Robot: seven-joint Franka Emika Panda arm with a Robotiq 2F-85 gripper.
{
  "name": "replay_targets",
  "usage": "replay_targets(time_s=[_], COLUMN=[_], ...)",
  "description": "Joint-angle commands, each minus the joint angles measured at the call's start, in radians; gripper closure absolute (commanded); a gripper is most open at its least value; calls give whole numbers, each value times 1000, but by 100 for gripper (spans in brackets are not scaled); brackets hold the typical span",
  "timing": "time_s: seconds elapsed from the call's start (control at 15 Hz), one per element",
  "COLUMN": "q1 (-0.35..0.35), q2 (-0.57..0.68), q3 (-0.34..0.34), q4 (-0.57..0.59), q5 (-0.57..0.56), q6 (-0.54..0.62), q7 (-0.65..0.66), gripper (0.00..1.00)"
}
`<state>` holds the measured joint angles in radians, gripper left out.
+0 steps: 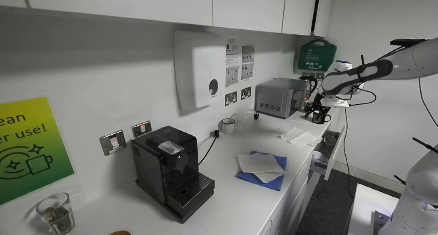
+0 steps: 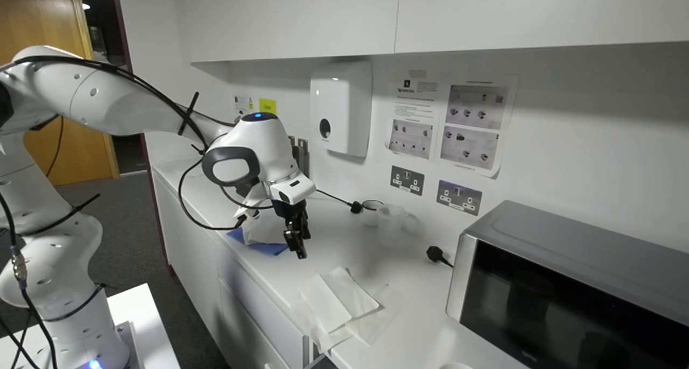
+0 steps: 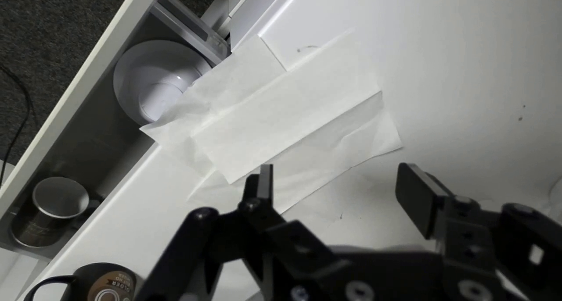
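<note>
A white counter (image 3: 461,64) runs along a white wall (image 2: 592,143) under wall cabinets (image 2: 301,25), with dark grey carpet (image 3: 52,24) below. Take the gripper (image 3: 336,178) as the centre of the dial in every view. In an exterior view the microwave (image 1: 272,99) stands at ten o'clock, the green first aid kit (image 1: 316,57) at twelve, a white mug (image 1: 228,127) near the wall at nine, and the black coffee machine (image 1: 164,159) well apart toward eight. In an exterior view a paper towel dispenser (image 2: 344,111) hangs between twelve and one, and a wooden door (image 2: 37,14) shows between ten and eleven.

In the wrist view the two black fingers (image 3: 417,200) stand wide apart and empty, counter and the edge of some loose paper towels (image 3: 281,121) showing between them. In an exterior view their tips hang above the counter. The towels lie overlapped, mostly between ten and twelve o'clock, one corner jutting over an open drawer (image 3: 83,84). Inside the drawer sit a white bowl (image 3: 153,68) at ten and a dark mug (image 3: 35,222) at nine. A black mug (image 3: 105,281) with a brown label rests on the counter at eight, near the drawer; in an exterior view the gripper partly covers it, so I cannot tell how close the two are
</note>
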<state>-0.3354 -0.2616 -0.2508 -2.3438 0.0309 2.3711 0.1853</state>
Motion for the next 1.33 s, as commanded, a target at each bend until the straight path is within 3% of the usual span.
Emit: replay_targets(time_s=[0.0,0.33,0.67,0.93,1.27], q1=[14,55,166,247,343], q2=[9,-91,-155,-111,-12], q3=[-3,23,126,188,188], q4=[10,-40,-54,-14,54], q5=[16,21,30,25,55], q6=[8,23,16,14,-37], q7=[9,-22,-21,-53,-231], gripper=[0,0,0,0,0])
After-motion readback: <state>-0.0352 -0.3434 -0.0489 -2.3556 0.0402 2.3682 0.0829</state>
